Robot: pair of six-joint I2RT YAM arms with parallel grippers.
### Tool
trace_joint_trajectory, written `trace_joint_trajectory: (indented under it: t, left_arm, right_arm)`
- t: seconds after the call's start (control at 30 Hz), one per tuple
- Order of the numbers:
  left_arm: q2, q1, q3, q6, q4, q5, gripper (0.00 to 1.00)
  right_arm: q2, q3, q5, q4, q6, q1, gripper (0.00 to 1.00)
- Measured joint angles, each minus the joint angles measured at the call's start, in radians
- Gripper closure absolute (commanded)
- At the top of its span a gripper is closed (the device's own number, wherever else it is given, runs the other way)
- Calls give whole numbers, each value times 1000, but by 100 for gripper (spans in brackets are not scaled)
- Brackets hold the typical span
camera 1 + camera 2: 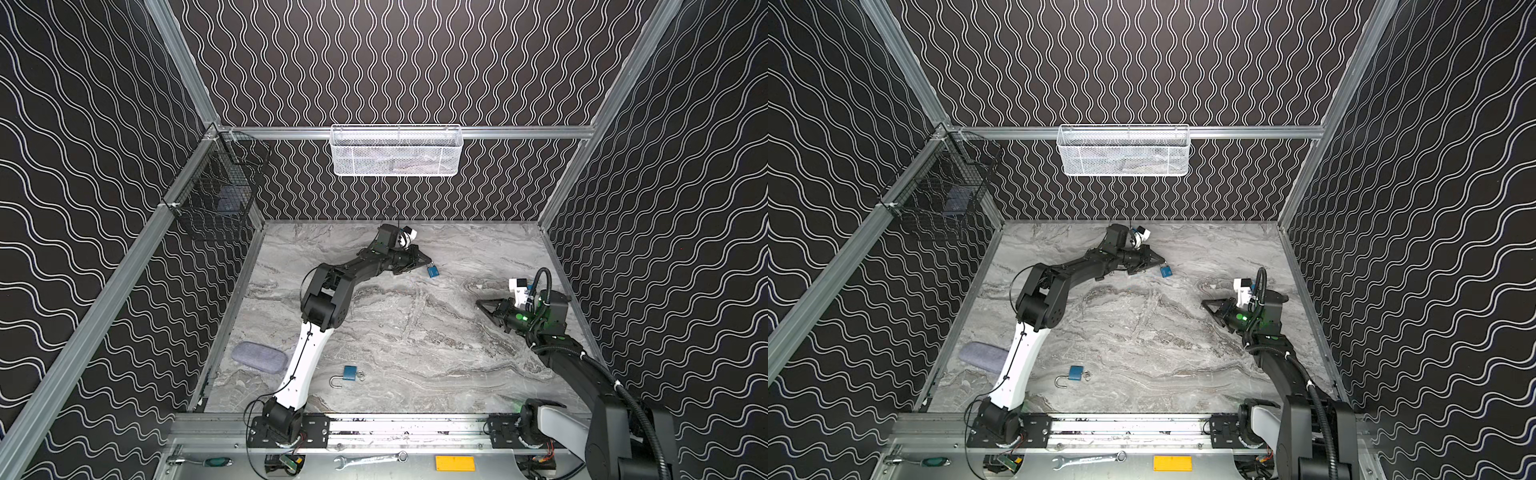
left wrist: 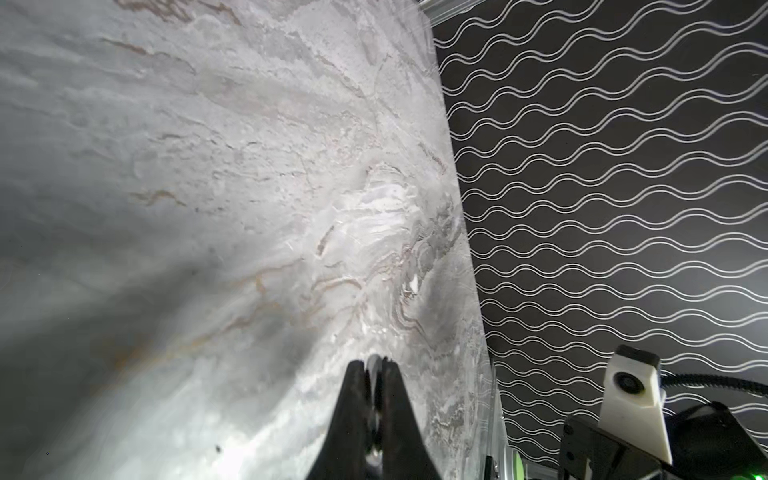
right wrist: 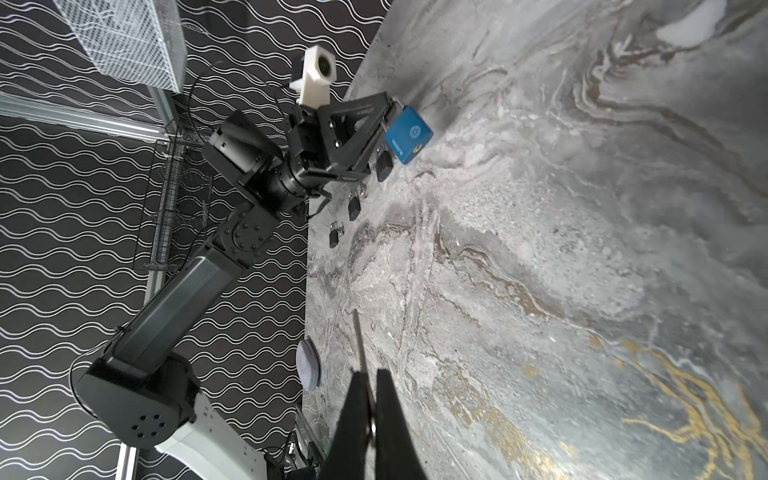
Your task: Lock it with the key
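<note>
My left gripper [image 1: 427, 262] [image 2: 374, 362] is shut on a blue padlock [image 1: 432, 272] [image 1: 1166, 271] at the far middle of the marble table [image 1: 415, 332]. In the right wrist view the padlock's blue body [image 3: 409, 135] sticks out past the fingers, which hide part of its shackle. A strip of silvery metal shows between the shut fingers in the left wrist view. My right gripper [image 1: 478, 302] [image 1: 1203, 302] [image 3: 371, 374] hovers at the right of the table, pointing toward the padlock. It is shut on a key whose thin blade [image 3: 357, 336] juts out from the fingertips.
A second blue padlock [image 1: 350, 373] lies open near the front edge with a key ring [image 1: 360, 376] beside it. Three black-headed keys [image 3: 353, 206] lie on the table by the left gripper. A grey pouch [image 1: 259, 357] sits front left. A white mesh basket [image 1: 395, 151] and a black wire basket [image 1: 216, 195] hang on the walls.
</note>
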Motion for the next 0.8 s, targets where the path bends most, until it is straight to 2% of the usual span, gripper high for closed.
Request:
trace_joint_trajectory:
  t: [0.4,0.67,0.8]
  left_arm:
    - [143,0,257,86,-214,-16,100]
    - [174,0,326,93,-283,-36,100]
    - [184,-1,360,109,-313,-53,93]
  right_arm:
    - [54,-29,-25,41,-6,0,100]
    - [96,-39,-36,68,-11,0,100]
    - [103,-39,-40,82,-14,0,100]
